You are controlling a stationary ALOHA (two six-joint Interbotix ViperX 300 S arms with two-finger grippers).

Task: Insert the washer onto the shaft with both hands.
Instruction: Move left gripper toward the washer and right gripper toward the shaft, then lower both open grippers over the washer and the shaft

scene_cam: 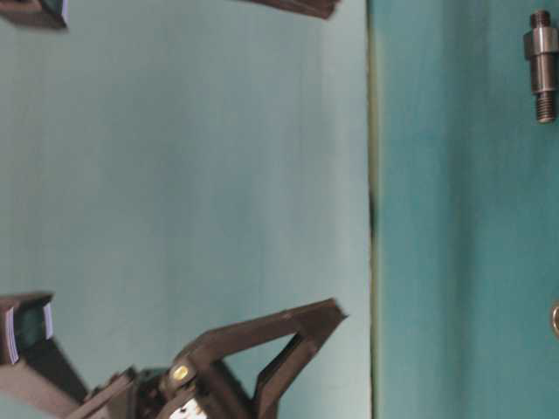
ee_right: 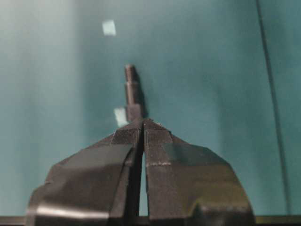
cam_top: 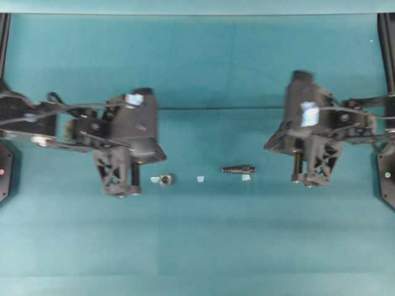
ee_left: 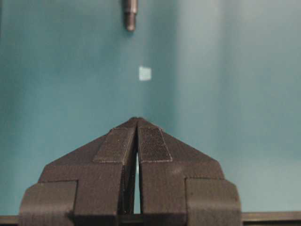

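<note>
Teal covering spreads across the tabletop point(cam_top: 197, 246), and on it, along one row between the two arms, lie the task's small parts. The washer point(cam_top: 165, 179), a tiny thick ring of dull grey-brass metal with a dark centre hole, rests flat just beside the left tool point(cam_top: 125, 192), with a small pale tape scrap point(cam_top: 154, 179) touching or nearly touching its left side. The shaft point(cam_top: 238, 168), a short dark grey stepped metal rod, lies on its side towards the right, its narrow threaded end pointing at the washer; the two are well apart. Another pale tape scrap point(cam_top: 200, 179) sits between them, and a third point(cam_top: 246, 177) lies just beside the shaft's thicker end.

Both tools are black, with triangular pointed open-frame fingers. In the left wrist view the left tool point(ee_left: 137, 120) has its fingers pressed together, holding nothing, aimed along the row at the tape scrap point(ee_left: 145, 73) and the shaft's tip point(ee_left: 130, 16). In the right wrist view the right tool point(ee_right: 143, 121) is likewise closed and empty, its tips near the shaft's point(ee_right: 132, 92) thick end, not clearly touching.
</note>
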